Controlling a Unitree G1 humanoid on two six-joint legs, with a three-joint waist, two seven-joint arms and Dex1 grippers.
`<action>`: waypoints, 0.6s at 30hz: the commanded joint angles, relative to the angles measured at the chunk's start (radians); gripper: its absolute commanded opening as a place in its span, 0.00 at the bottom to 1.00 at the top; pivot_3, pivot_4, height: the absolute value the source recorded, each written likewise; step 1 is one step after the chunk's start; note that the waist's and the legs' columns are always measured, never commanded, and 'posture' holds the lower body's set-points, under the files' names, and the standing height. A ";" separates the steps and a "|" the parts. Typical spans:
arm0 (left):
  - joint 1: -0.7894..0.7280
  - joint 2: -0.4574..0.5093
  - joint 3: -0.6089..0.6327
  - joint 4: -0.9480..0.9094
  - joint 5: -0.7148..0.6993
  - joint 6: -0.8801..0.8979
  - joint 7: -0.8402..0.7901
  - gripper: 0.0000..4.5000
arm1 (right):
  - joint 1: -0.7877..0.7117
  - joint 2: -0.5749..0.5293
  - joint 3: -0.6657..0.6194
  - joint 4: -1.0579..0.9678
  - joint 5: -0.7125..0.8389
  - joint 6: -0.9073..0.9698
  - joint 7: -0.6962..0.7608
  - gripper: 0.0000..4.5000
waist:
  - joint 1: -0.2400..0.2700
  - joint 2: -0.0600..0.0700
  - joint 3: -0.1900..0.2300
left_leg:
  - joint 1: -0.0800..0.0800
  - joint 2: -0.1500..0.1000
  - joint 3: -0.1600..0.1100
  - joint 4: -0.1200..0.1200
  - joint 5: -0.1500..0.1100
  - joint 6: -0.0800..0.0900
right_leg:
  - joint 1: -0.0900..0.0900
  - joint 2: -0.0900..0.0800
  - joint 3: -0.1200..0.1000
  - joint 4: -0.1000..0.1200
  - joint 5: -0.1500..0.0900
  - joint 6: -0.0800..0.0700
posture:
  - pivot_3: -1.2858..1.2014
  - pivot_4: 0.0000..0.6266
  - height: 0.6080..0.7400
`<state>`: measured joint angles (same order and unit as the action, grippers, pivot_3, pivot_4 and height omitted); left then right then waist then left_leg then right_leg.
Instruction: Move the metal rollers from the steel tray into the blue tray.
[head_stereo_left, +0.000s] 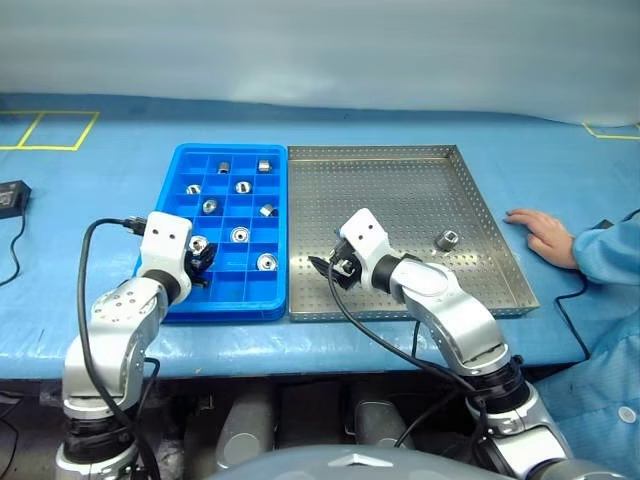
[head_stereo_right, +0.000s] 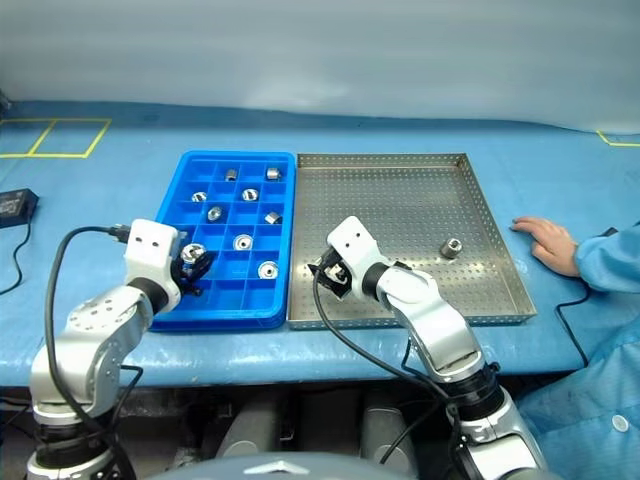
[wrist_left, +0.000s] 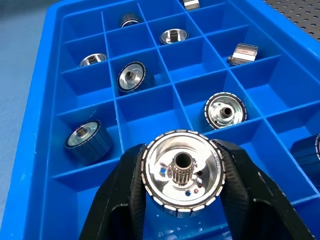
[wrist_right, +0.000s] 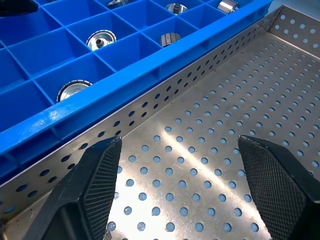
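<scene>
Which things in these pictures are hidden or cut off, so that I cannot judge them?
- Blue tray: the left tool and its held roller cover the near-left compartments in the eye views.
- Steel tray: the right arm covers part of the near floor; the right tool is open above it.
- Person's hand: the rest is cut off by the right edge.

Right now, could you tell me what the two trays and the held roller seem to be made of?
Blue tray: glossy moulded plastic, by its sheen. Steel tray: brushed grey metal, perforated, reflective. Roller between the left fingers: polished mirror-bright metal, probably steel.
</scene>
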<state>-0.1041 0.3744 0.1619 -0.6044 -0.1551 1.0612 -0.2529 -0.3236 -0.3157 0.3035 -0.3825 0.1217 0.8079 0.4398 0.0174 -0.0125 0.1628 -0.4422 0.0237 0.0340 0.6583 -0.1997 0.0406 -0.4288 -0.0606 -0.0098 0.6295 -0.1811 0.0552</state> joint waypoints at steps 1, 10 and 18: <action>-0.033 0.003 -0.018 0.013 0.009 -0.028 0.016 0.38 | -0.017 -0.009 -0.013 -0.022 -0.008 -0.026 -0.001 0.87 | 0.000 0.000 0.000 | 0.000 0.000 0.000 0.000 0.000 0.000 | 0.000 0.000 0.000 0.000 0.000 0.000 | 0.54 0.24 1.00; -0.053 0.000 -0.024 0.022 0.015 -0.043 0.050 0.96 | -0.010 0.009 -0.082 -0.044 0.005 -0.001 -0.042 0.87 | -0.005 0.000 0.000 | 0.000 0.000 0.001 0.000 0.000 0.000 | 0.000 0.000 0.000 0.000 0.000 0.000 | 0.53 0.24 1.00; -0.070 -0.064 -0.108 -0.047 -0.173 -0.196 -0.153 0.96 | -0.029 -0.002 -0.142 0.007 -0.087 0.094 -0.185 0.87 | -0.005 0.000 0.000 | -0.002 0.000 0.001 0.000 0.000 0.000 | -0.001 -0.001 0.000 -0.001 0.003 -0.005 | 0.52 0.24 1.00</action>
<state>-0.1707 0.3100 0.0918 -0.5962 -0.2809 0.9172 -0.3454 -0.3304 -0.3172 0.2067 -0.3778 0.0680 0.8812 0.3044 0.0123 -0.0127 0.1627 -0.4440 0.0237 0.0358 0.6580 -0.2000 0.0408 -0.4300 -0.0614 -0.0093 0.6285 -0.1781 0.0502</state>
